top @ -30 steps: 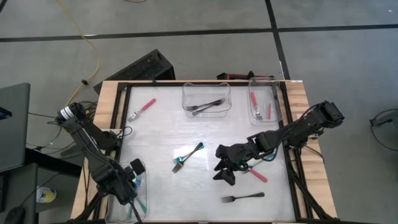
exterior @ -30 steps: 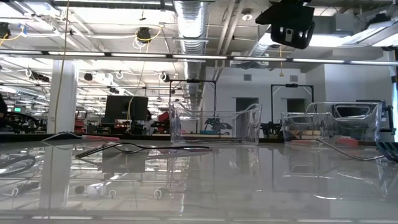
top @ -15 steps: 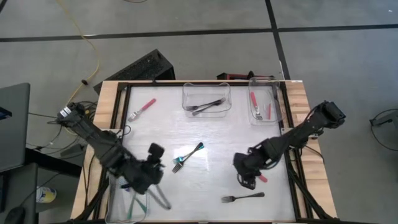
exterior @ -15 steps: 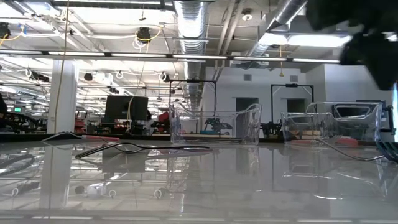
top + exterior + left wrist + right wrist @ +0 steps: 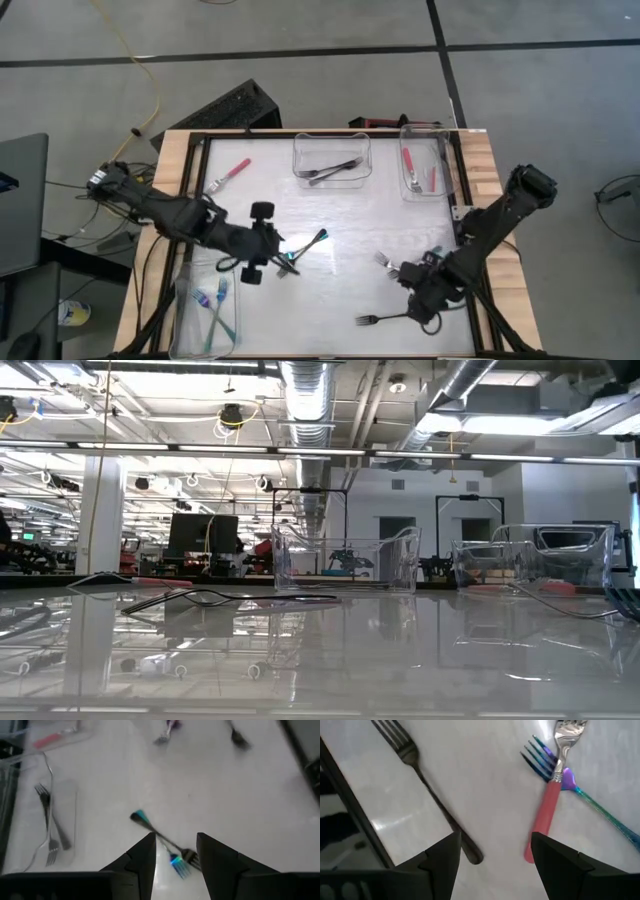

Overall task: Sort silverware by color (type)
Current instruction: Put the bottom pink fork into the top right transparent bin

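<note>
My left gripper (image 5: 280, 255) hangs open over crossed black and teal forks (image 5: 303, 249) at the table's middle. In the left wrist view its fingers stand on either side of those forks (image 5: 167, 842). My right gripper (image 5: 410, 292) is open above the near right part of the table. It sits between a black fork (image 5: 390, 318) and a red fork (image 5: 383, 262) whose handle the arm hides. The right wrist view shows that black fork (image 5: 430, 785), and the red fork (image 5: 547, 815) lying across a blue fork (image 5: 600, 810). Another red fork (image 5: 230, 174) lies far left.
Three clear bins stand on the table. The far middle bin (image 5: 298, 170) holds black forks, the far right bin (image 5: 445, 190) holds red forks, and the near left bin (image 5: 185, 320) holds teal forks. A black frame runs along the table's edges.
My left gripper has swung from above the near left bin toward the table's middle and now stands over the crossed black and teal forks. My right gripper has moved from the table's middle toward the near right, close to the black fork.
</note>
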`<state>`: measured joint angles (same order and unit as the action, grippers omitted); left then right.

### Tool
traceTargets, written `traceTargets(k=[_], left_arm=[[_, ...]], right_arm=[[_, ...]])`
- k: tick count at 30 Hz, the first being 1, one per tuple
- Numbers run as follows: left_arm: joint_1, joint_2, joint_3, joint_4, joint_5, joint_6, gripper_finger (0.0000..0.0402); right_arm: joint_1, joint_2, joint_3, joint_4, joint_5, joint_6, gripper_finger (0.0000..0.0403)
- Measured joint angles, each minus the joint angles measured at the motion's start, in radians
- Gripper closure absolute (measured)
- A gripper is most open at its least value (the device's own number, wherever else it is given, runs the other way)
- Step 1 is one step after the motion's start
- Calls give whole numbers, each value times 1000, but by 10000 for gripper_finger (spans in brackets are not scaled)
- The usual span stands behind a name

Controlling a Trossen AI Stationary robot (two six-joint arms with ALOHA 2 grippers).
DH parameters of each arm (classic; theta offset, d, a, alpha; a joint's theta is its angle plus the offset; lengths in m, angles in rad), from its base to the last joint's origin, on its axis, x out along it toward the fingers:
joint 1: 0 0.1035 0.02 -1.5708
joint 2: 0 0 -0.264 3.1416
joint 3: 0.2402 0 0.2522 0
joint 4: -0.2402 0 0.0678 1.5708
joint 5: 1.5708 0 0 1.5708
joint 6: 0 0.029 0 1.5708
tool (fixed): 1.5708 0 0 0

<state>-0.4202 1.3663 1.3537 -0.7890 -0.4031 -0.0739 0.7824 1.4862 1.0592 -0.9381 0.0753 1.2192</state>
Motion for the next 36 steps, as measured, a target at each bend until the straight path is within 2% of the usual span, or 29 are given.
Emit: traceTargets(k=[3, 6, 12, 15, 18, 23, 27, 32, 36], left_arm=[[32, -74, -4, 3, -8, -15, 274], [68, -176, -63, 108, -38, -40, 274], [122, -351, -318, 619, -48, -112, 274], [132, -363, -434, 861, -55, -132, 274], [131, -340, -508, 998, -54, -138, 274], [121, -284, -537, 1014, -40, -228, 263], [119, -269, -536, 1024, 13, -246, 227], [119, -269, -536, 1020, 19, -276, 172], [118, -269, -536, 1014, 57, -289, 153]], right_arm=[[58, -1, 0, -26, 73, 72, 138], [105, -1, 0, -62, 131, 133, 138], [134, -1, 0, -79, 191, 164, 138], [132, -2, 0, -79, 217, 164, 138], [131, -2, 0, -81, 231, 161, 138], [147, -39, 0, -103, 265, 162, 138], [155, -117, -47, -88, 320, 195, 138], [151, -211, -156, -26, 351, 310, 138], [152, -226, -201, 21, 355, 357, 138]])
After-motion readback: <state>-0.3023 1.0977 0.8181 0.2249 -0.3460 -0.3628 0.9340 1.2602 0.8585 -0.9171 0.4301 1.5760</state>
